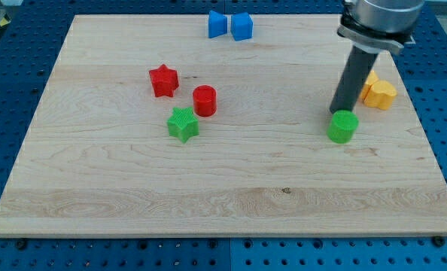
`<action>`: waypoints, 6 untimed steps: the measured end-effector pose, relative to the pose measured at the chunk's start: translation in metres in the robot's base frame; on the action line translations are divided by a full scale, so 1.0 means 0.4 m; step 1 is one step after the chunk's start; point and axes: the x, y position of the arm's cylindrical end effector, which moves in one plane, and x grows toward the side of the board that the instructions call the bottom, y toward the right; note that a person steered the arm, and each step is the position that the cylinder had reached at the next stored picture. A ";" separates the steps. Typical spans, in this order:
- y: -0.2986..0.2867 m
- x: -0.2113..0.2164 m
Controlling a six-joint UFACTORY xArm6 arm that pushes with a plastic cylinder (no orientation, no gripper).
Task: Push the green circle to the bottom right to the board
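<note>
Tip [336,111] touching green circle [343,126] at its upper left, no pincer fitted so nothing pinched, yellow blocks [379,93] just behind, board [231,203] bare toward bottom right

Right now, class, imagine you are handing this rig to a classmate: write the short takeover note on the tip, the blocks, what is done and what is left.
My tip sits at the upper-left edge of the green circle, apparently touching it.
The green circle lies right of centre on the board, below the yellow blocks.
Done: tip lined up behind the circle.
Left: push it down and right to the board's bottom right corner.
</note>
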 end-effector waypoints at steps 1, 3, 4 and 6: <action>0.022 0.076; -0.034 0.148; -0.142 0.148; -0.172 0.235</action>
